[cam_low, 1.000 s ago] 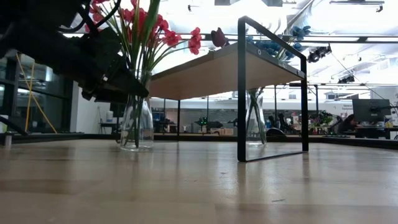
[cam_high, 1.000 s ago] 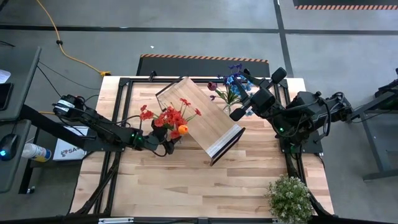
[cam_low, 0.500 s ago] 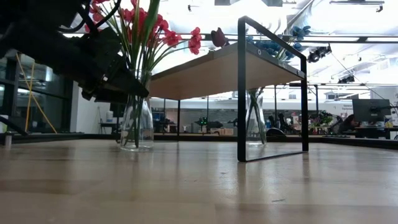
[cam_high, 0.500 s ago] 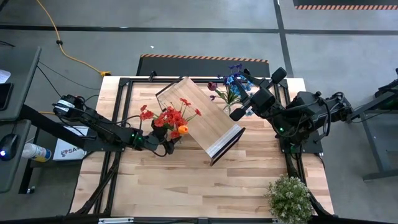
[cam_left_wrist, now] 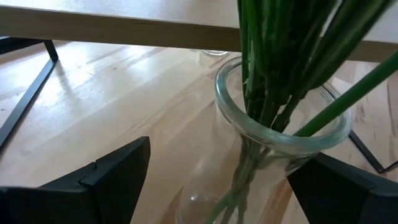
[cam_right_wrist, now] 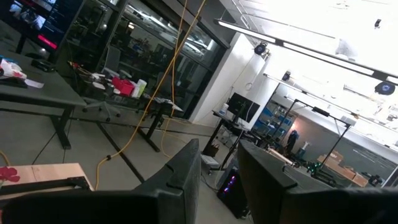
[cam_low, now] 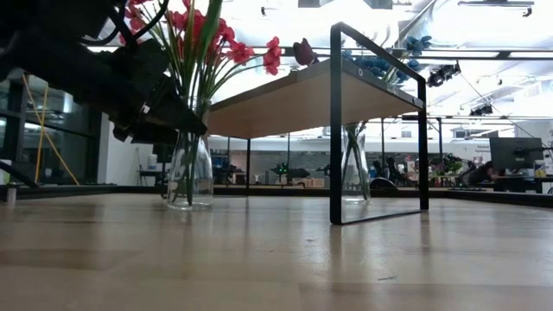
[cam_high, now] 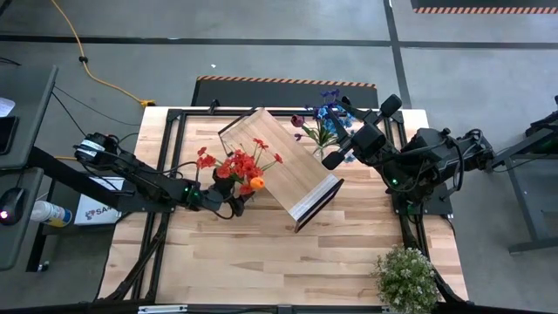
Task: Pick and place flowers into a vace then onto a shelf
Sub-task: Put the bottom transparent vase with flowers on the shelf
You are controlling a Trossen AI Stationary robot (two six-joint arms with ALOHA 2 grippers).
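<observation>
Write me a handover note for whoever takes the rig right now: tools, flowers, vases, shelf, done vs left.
Left tool: open, fingers either side of the glass vase neck, no grip seen.
Right tool: raised by the far right end of the shelf, narrow gap between the fingers, holding nothing.
Red and orange flowers are in that vase, on the table left of the shelf.
Blue and purple flowers are in a second vase on the table behind the shelf.
Done: flowers in vases.
Left: both vases onto the shelf.

No visible change: both arms, flowers (cam_high: 237, 164) and shelf (cam_high: 288, 170) as before.
</observation>
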